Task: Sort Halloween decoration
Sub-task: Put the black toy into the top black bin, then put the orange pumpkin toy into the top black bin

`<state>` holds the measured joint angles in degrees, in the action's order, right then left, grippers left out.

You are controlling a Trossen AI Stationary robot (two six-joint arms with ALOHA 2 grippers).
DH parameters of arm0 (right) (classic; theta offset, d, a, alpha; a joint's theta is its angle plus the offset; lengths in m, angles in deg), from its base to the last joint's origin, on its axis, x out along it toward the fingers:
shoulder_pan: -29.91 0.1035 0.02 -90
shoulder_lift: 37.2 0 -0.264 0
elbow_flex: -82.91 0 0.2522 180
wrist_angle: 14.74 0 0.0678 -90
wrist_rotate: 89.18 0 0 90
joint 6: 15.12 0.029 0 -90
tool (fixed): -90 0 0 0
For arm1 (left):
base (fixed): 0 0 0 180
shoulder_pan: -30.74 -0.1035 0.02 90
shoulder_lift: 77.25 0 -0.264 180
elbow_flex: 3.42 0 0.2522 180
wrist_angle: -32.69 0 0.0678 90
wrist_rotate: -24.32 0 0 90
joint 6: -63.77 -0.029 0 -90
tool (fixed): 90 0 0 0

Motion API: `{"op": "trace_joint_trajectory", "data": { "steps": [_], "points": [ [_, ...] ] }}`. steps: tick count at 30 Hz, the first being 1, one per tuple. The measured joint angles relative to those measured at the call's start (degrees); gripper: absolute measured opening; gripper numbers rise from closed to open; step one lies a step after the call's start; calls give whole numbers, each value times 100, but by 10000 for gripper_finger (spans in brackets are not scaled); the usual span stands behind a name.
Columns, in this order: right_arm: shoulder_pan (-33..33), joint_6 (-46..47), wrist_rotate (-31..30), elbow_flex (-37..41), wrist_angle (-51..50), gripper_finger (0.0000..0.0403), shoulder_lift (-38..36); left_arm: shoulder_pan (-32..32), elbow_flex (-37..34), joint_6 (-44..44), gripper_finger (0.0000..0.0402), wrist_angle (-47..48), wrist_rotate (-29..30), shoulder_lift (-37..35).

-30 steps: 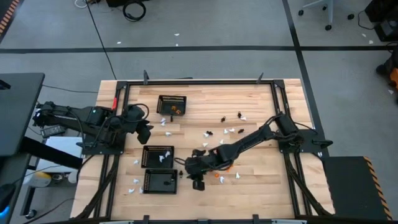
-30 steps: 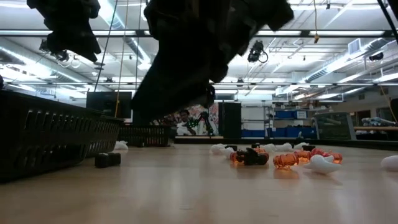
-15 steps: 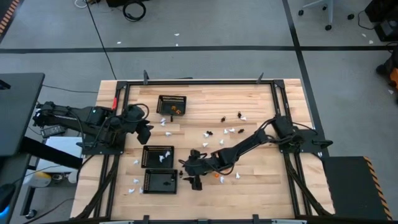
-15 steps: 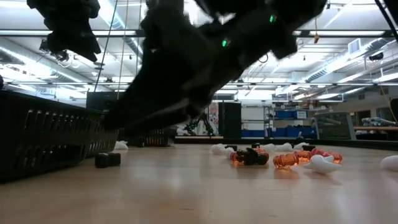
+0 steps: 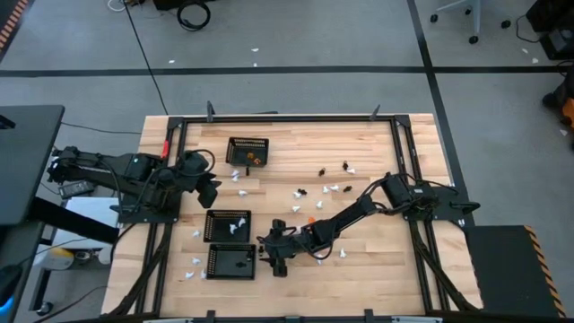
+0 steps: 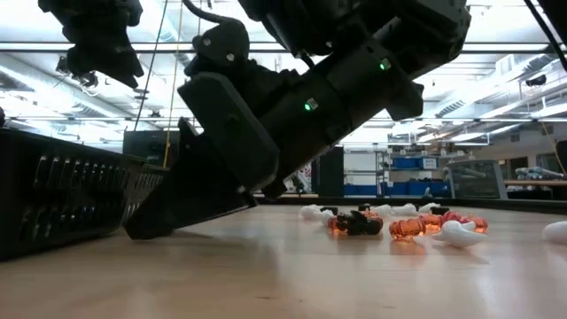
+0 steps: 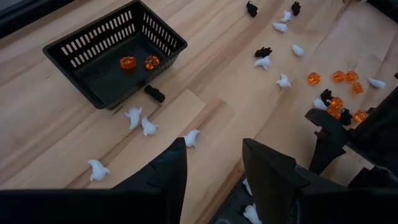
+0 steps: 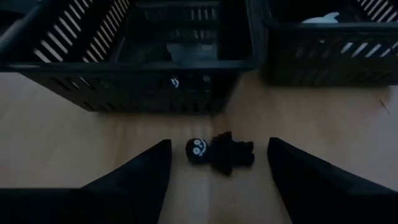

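Note:
A black toy piece [image 8: 219, 151] with a round white-marked head lies flat on the table, just right of the near black mesh basket [image 8: 149, 74]. My right gripper [image 8: 217, 180] is open, tipped low to the tabletop [image 6: 151, 226], one finger on either side of the piece without touching it. My left gripper [image 7: 214, 171] hangs open over the table's left side [image 5: 211, 191], with nothing between its fingers. More orange [image 6: 407, 228], white [image 6: 461, 232] and black pieces lie scattered on the wood.
Three black baskets stand left of centre: the far one [image 5: 247, 151] holds two orange pieces [image 7: 127, 62], the middle one [image 5: 228, 225] white ones, the near one [image 5: 230, 262] a dark piece. Loose pieces lie around them and toward the table's middle [image 5: 336, 188].
My right gripper has sunk to the tabletop and shifted slightly toward the near basket, tilting flatter. Its fingers now stand around the black piece, which has not moved.

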<state>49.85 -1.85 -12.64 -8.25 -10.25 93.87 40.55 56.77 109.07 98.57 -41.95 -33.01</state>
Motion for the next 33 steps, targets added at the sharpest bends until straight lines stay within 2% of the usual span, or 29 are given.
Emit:
{"op": "trace_joint_trajectory", "data": {
  "steps": [11,17,21,26,29,33],
  "points": [
    [-7,61,-41,28,-29,134,-7,0,0,-2,162,6,0,1],
    [-13,217,-19,30,-30,94,-7,0,0,-4,162,43,0,1],
    [-13,222,-2,32,-46,82,-20,0,0,-6,162,111,0,1],
    [-15,473,449,39,-203,82,-131,0,0,-7,162,148,0,-1],
    [-22,652,833,43,-200,97,-168,0,0,-7,162,146,0,-1],
    [17,734,849,26,-155,133,-168,0,0,-7,162,144,0,0]
  ]
}}
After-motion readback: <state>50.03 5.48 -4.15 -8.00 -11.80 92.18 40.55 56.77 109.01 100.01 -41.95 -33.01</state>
